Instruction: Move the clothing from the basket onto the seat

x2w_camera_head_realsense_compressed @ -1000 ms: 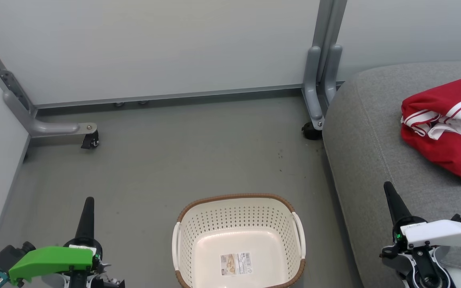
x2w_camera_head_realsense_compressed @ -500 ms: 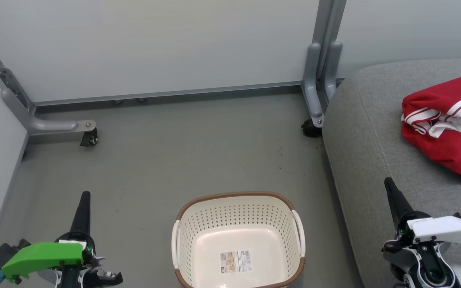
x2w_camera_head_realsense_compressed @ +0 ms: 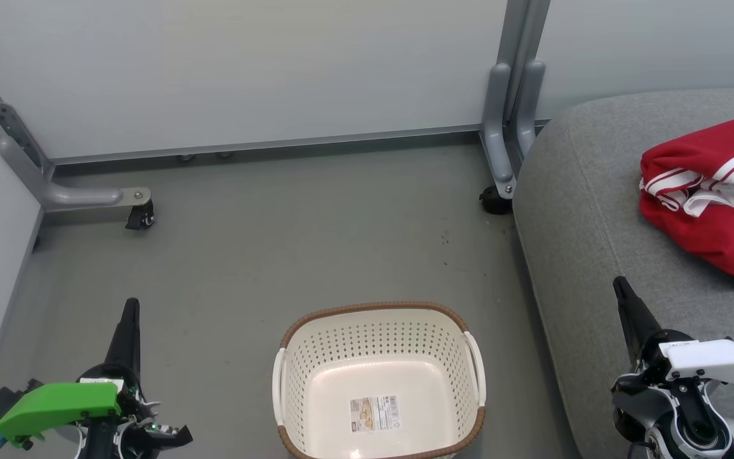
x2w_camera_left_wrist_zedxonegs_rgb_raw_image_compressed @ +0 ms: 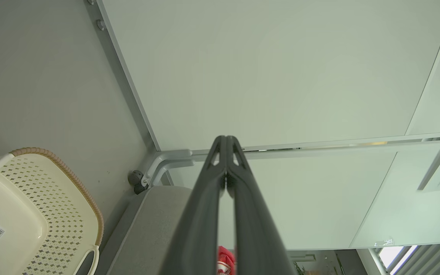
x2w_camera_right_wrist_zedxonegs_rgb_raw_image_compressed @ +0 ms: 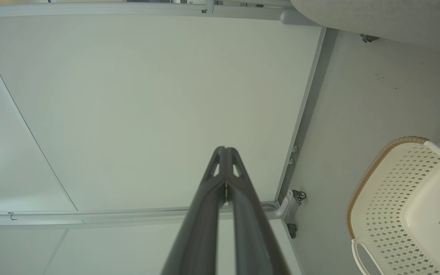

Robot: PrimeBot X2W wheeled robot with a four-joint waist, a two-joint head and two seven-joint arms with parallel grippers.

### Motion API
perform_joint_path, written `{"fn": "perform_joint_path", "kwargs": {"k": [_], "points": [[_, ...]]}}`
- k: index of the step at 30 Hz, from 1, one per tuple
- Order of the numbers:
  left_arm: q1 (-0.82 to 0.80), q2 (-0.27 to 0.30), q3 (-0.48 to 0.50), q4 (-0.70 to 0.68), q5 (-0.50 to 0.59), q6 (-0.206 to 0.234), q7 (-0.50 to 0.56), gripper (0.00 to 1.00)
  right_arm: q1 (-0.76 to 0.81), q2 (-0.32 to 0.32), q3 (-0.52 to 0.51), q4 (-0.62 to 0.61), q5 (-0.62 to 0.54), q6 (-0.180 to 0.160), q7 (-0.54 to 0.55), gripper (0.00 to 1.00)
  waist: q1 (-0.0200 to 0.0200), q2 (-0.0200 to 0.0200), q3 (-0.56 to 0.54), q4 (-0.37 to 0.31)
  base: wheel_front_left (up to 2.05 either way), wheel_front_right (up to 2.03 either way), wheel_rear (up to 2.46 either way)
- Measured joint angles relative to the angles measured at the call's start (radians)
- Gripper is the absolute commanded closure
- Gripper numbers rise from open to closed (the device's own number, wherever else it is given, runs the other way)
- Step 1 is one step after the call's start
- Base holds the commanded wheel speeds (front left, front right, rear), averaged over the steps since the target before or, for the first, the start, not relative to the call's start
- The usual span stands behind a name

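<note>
Fingers of the left gripper (x2w_camera_left_wrist_zedxonegs_rgb_raw_image_compressed: 225, 142) are pressed together into one dark point with nothing between them, and those of the right gripper (x2w_camera_right_wrist_zedxonegs_rgb_raw_image_compressed: 224, 151) are shut and bare the same way. Both point forward, away from the robot, the left one over the floor (x2w_camera_head_realsense_compressed: 278, 255) and the right one over the near edge of the seat (x2w_camera_head_realsense_compressed: 596, 223). Between the two sits the basket (x2w_camera_head_realsense_compressed: 373, 308) on the floor, its pale bottom showing with only the sticker (x2w_camera_head_realsense_compressed: 374, 414) on it. The clothing (x2w_camera_head_realsense_compressed: 711, 217) lies in a crumpled red-and-white heap on the seat, ahead of the right gripper and further to its right, well apart from the fingertips. Its long axis slants from the far side of the cushion towards the near right, where it runs off the edge of the head view, lettering at the near end. The right arm is plainly the nearer; the left has the basket and the seat's edge between it and the heap. From where things lie, I'd say the job is still to be done, and any tidying reach falls to the right arm.
</note>
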Motion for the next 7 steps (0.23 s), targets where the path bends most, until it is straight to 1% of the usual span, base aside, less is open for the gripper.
{"fn": "perform_joint_path", "kwargs": {"k": [7], "points": [[-0.009, -0.001, 0.011, 0.005, -0.046, -0.004, 0.013, 1.00, -0.010, 0.001, -0.007, 0.005, 0.046, 0.000, 0.012, 1.00, 0.0000, 0.0000, 0.005, -0.001, 0.00, 0.00, 0.00]]}}
